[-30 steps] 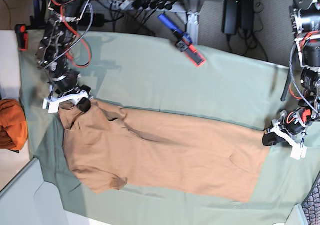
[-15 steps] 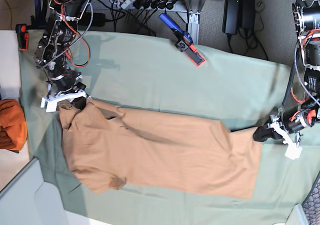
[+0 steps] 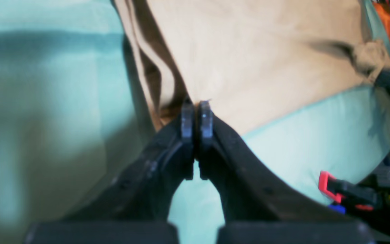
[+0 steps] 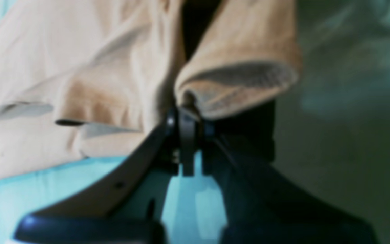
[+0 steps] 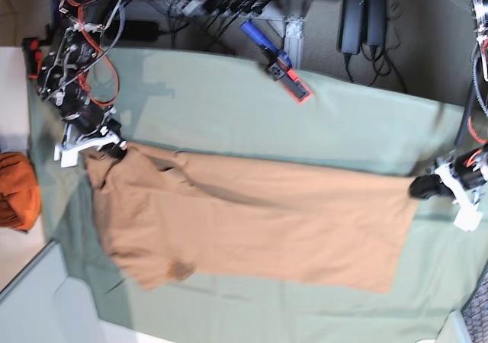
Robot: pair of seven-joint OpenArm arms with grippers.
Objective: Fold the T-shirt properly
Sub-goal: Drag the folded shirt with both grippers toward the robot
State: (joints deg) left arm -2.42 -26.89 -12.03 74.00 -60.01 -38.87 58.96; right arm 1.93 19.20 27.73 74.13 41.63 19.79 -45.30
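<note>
Carpeted floor strewn with black cables (image 5: 221,4) and two power bricks (image 5: 364,19) runs along the far edge of our workspace in the base view. Nearer us, a pale green sheet (image 5: 229,107) covers the whole work surface, wrinkled a little along its near edge. On its far edge lies a blue-handled clamp with a red and black head (image 5: 280,61); the left wrist view shows a clamp in the same colours (image 3: 347,196) at the sheet's edge. An orange cloth bundle (image 5: 15,190) sits off the sheet at the base view's left edge.

We see the T-shirt (image 5: 252,221) spread lengthwise across the sheet, its collar end toward the base view's left and its hem toward the right, with one sleeve pointing at the near edge. The cloth is drawn fairly flat, with a few creases near the shoulder.

Our left gripper (image 3: 196,118) has its two pads pressed together on the hem corner of the shirt, at the base view's right. Our right gripper (image 4: 185,118) is likewise clamped on a fold of tan fabric at the shoulder end, where the cloth curls up over the jaws. That wrist view is blurred, so finer detail escapes us.
</note>
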